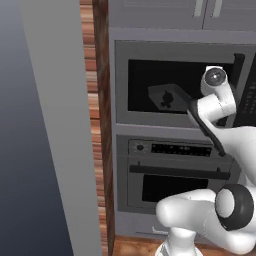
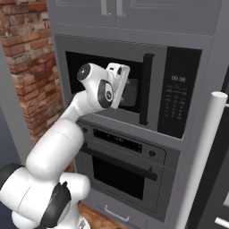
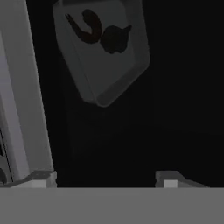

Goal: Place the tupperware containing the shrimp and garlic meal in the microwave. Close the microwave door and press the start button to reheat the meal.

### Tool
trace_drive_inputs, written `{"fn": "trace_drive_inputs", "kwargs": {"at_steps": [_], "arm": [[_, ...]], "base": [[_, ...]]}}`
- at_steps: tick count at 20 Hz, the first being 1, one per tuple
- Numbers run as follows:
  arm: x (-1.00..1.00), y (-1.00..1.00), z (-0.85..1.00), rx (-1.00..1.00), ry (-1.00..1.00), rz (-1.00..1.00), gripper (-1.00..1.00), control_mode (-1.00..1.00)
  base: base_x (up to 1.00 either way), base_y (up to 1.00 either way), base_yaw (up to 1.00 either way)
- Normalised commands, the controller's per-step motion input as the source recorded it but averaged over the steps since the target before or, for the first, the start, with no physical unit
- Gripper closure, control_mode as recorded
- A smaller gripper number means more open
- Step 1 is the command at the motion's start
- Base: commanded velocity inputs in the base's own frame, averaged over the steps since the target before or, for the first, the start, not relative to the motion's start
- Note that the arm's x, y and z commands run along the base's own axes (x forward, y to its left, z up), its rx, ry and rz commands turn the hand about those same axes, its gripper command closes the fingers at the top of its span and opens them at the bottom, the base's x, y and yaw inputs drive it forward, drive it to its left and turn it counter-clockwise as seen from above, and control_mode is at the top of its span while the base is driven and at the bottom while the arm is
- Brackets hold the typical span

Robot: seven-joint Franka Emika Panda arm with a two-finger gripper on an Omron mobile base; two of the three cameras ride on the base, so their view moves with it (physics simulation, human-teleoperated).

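The microwave door is shut, and through its dark window the tupperware shows inside the microwave, holding the shrimp and garlic meal (1 curved shrimp beside 1 bulb). The gripper faces the glass with its jaws apart and nothing between them. The black handle stands beside the keypad panel.

Arm rises from base, elbow bent, forearm running up toward eleven o'clock in the left base view, wrist level and pointing forward. Gripper jaws stand wide apart, fingertips bare, nothing between them
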Motion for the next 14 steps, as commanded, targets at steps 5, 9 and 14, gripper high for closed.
{"fn": "trace_drive_inputs", "kwargs": {"at_steps": [5,9,14], "arm": [[-0.99,0.03,0.0,0.03,0.21,-0.05,-1.0,-1.0],[-0.86,0.04,0.0,0.17,0.08,-0.17,-1.0,-1.0],[-0.4,-0.2,0.0,0.19,0.0,-0.02,-1.0,-1.0]], "base": [[0.0,0.0,0.0],[0.0,0.0,0.0],[0.0,0.0,0.0]]}}
